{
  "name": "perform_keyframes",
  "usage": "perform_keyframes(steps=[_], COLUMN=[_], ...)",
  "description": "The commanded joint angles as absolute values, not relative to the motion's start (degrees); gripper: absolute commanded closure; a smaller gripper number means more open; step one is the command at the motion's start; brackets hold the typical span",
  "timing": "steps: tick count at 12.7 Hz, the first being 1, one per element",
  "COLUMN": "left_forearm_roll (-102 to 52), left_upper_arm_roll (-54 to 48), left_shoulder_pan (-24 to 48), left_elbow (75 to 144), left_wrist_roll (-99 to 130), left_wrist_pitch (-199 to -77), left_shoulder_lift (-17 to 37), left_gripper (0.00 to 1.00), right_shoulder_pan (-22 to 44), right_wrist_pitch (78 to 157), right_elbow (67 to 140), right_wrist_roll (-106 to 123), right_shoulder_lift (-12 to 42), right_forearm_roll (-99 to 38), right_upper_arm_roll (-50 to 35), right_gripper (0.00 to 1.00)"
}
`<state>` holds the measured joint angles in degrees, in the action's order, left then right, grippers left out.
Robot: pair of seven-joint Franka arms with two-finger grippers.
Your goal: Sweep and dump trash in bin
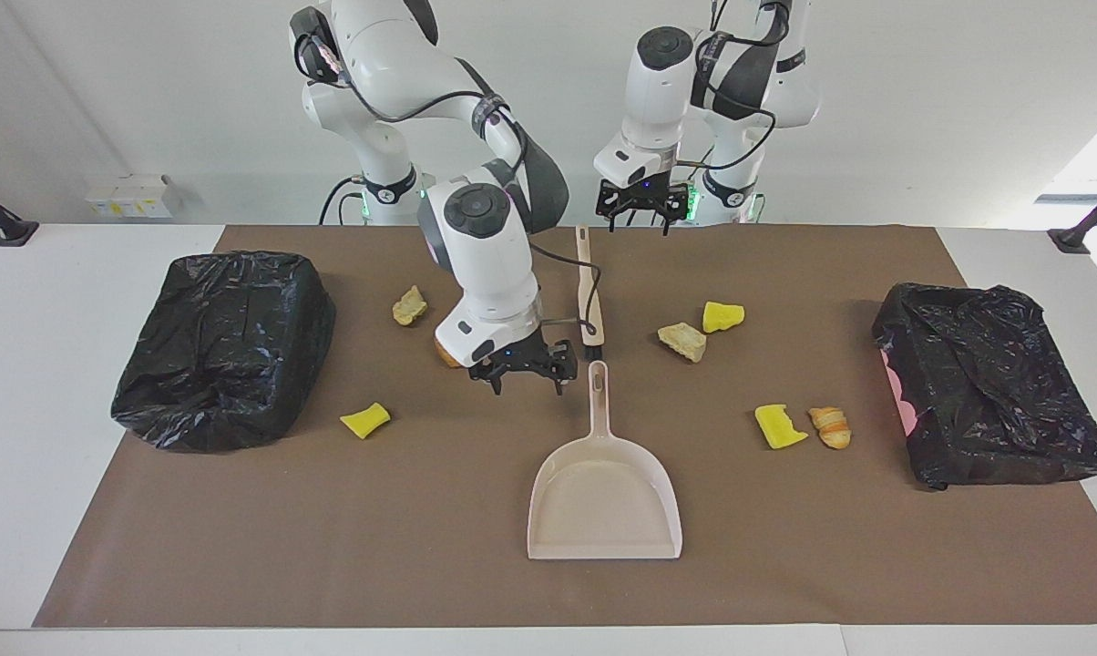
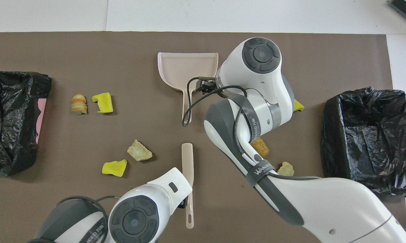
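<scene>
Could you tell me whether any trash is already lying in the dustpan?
No, the dustpan shows a bare tray, and all the trash bits, like the yellow sponge, lie on the mat.

text: "WANGEE"-like lettering, white on grey strap (image 2: 262, 169) around right arm's forearm, overhead view, last letters unsure | second grey strap (image 2: 94, 233) on left arm, lettering cut off at frame edge, unreadable | facing view: nothing legible
</scene>
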<state>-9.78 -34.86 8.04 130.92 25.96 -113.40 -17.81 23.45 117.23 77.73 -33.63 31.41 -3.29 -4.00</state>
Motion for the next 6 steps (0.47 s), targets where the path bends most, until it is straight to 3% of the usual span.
perform_keyframes(steps=[1, 6], left_forearm_roll=[-10.55, -10.55], left_upper_arm_roll=[-40.06, -44.56], left_shoulder_pan=[8.0, 8.52], left_elbow=[134.64, 136.23], left_wrist_roll=[31.26, 33.13], left_wrist_pitch=[-122.74, -129.81], left_shoulder_lift=[-15.04, -7.91], left_gripper=[0.0, 0.0], right_shoulder_pan=[25.48, 27.42], right_wrist_pitch=[117.33, 122.59], right_elbow=[70.77, 70.93], right_wrist_roll=[-38.92, -44.73], right_shoulder_lift=[37.25, 41.13], right_forearm_roll=[-3.69, -3.16], right_upper_arm_roll=[-4.22, -4.22], right_gripper=[0.0, 0.0])
